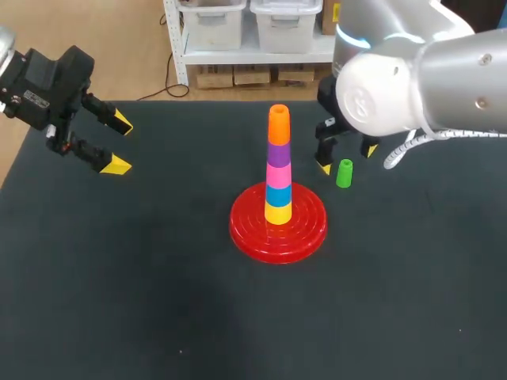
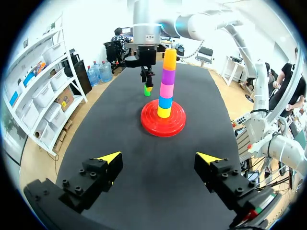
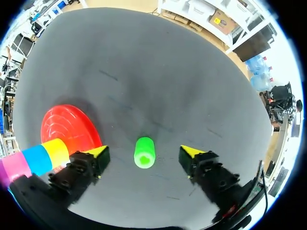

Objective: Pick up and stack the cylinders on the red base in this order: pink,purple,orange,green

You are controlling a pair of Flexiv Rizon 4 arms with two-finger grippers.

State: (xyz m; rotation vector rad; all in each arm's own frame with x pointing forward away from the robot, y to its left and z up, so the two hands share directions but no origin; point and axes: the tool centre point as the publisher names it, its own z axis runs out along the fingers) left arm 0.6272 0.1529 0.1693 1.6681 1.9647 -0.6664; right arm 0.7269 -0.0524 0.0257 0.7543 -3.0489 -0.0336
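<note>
Green cyl (image 3: 144,152) betw. spread R hand (image 3: 144,151): wrist view and head view.

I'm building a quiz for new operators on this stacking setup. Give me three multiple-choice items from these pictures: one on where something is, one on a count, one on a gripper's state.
1. Where is the green cylinder?
A. topping the tower
B. standing on the table, between the right gripper's fingers
C. lying at the near edge

2. How many cylinders sit on the red base?
A. three
B. four
C. five

3. The left gripper is:
A. open, holding nothing
B. shut on a cylinder
C. shut on the base's rim

Answers:
1 B: the right wrist view shows it between the yellow tips, untouched.
2 C: yellow, blue, pink, purple and orange, counting from the bottom.
3 A: its fingers stand wide apart with only table between them.
</note>
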